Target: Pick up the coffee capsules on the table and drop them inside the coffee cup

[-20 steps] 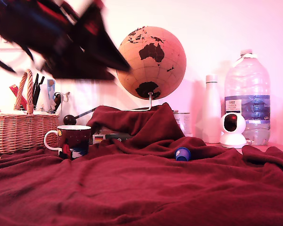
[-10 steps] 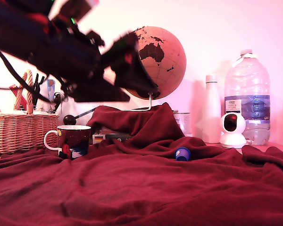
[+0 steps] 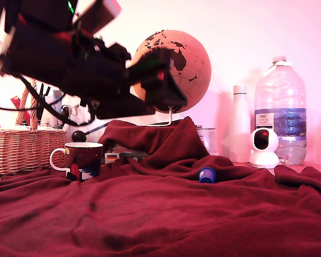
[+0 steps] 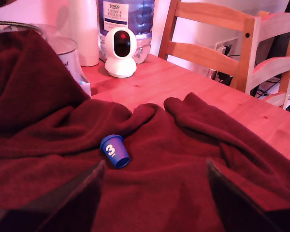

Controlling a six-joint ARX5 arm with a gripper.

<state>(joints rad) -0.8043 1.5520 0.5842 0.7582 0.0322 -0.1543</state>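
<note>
At the exterior view's left we see a wicker basket (image 3: 18, 147), then the mug (image 3: 81, 160) standing upright on the rumpled red cloth (image 3: 160, 219) over the table (image 4: 183, 79). Our arm fills the upper left of the frame, its claw (image 3: 163, 88) in the air near the globe (image 3: 184, 67). The wrist view shows the claw's fingers (image 4: 79, 198) spread apart and empty. Right of centre, the blue capsule (image 3: 207, 175) lies tipped on the cloth, well apart from the mug. At far right stands a water bottle (image 3: 281, 107).
</note>
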